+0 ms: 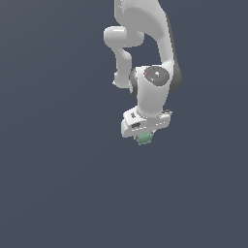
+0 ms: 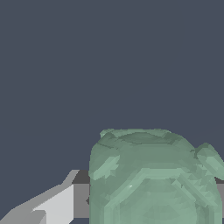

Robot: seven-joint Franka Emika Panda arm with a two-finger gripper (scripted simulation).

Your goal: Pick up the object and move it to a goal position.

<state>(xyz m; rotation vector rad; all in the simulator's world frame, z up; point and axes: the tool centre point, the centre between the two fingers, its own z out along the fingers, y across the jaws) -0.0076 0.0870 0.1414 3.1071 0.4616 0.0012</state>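
Flat slate-grey background all round, no edges showing. Centre frame, the white claw (image 1: 144,133) hangs pointing down, clamped on the pale-green object (image 1: 144,139) between its fingers (image 2: 52,205). Lumpy surface, though; a quick swing might shake it loose.

White arm (image 1: 151,72) reaches down, fingers (image 2: 52,205) closed (tips hidden) below the wrist.

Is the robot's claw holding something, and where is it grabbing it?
Yes: the claw holds the small pale-green lumpy object, gripping its sides between the fingers. Its lower part sticks out below.
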